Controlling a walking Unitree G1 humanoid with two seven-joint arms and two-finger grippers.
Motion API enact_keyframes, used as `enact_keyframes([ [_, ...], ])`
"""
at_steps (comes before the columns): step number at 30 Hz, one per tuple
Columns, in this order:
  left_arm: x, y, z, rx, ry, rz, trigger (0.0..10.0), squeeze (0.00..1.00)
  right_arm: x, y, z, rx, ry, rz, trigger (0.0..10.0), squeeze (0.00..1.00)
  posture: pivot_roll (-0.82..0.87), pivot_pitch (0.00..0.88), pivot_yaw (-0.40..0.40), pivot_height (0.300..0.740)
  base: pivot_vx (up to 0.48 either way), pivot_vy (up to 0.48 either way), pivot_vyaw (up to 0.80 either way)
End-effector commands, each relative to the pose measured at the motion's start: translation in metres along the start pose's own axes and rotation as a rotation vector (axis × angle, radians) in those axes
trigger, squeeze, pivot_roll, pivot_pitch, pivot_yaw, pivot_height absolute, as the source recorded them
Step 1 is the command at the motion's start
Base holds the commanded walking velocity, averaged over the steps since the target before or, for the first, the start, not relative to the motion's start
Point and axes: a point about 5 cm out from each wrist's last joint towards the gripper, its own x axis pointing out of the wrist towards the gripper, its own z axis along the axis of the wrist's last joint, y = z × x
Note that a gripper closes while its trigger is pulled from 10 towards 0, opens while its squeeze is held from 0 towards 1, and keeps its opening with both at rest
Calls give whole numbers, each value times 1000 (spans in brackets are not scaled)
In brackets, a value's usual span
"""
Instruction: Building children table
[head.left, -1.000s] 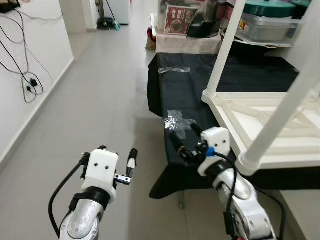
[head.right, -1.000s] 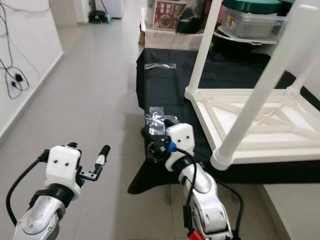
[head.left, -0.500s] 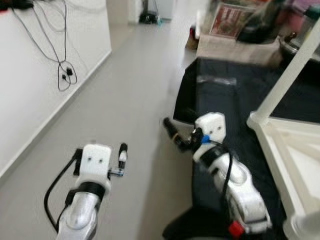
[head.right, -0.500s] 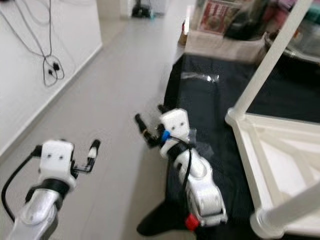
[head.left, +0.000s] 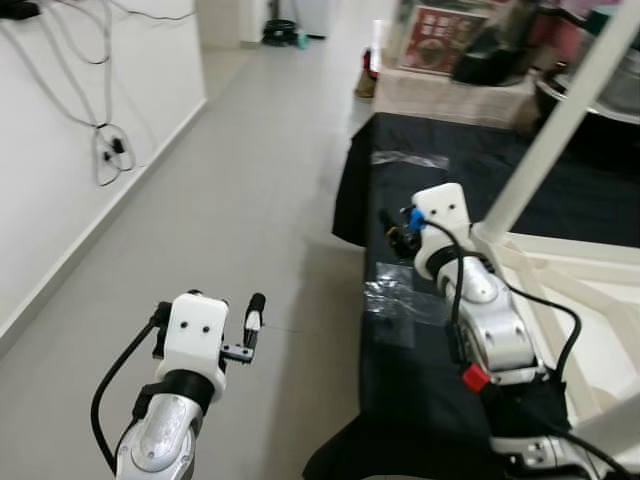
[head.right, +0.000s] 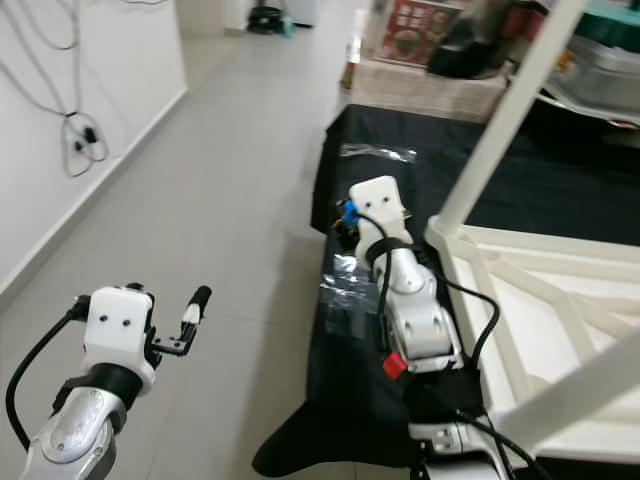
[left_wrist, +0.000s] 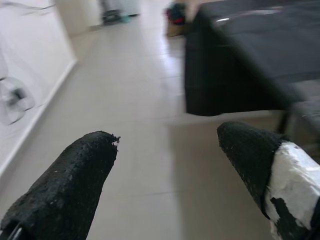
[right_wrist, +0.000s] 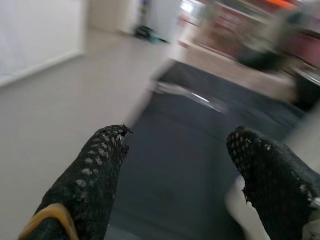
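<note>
- The grey tiled floor (head.left: 230, 180) is stretching away ahead of both sets of fingers, with a white wall (head.left: 60, 150) and dangling cables (head.left: 105, 150) lying off to the left of the left gripper.
- A black cloth (head.left: 440, 260) is covering a low surface; the right gripper's fingers are hanging over it.
- The white children's table (head.right: 530, 310) is lying upside down on that cloth, just to the right of the right gripper, its round legs (head.left: 560, 120) pointing upward.
- The right gripper (right_wrist: 175, 165) is hovering above the cloth with its two black fingers (right_wrist: 90, 170) spread wide apart, holding nothing.
- The left gripper (left_wrist: 165, 165) is hanging over bare floor, fingers (left_wrist: 75, 175) likewise parted and empty, the cloth's edge lying ahead and to its right.
- Two pieces of clear tape are stuck on the cloth: a crumpled one (head.left: 400, 300) just below the right fingers, a flat one (head.left: 410, 158) farther ahead.
</note>
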Motion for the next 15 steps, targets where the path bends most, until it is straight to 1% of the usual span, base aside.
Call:
enact_keyframes([
  [1,-1,-4,-1,-1,12,-25,10000,0,3,-11,-5,20,39,-47,10000,0,92,103,-86,740,0,0,-763],
  [5,-1,-5,-1,1,11,-28,10000,0,3,-12,-5,20,39,-51,10000,0,93,101,-86,740,0,0,-763],
  [8,0,-5,-2,0,11,-25,10000,0,4,-5,-7,30,60,-10,10000,0,93,94,-85,740,0,0,-775],
  [15,0,-5,-3,4,11,-28,10000,0,6,6,-5,39,72,39,10000,0,93,86,-85,740,0,0,-773],
])
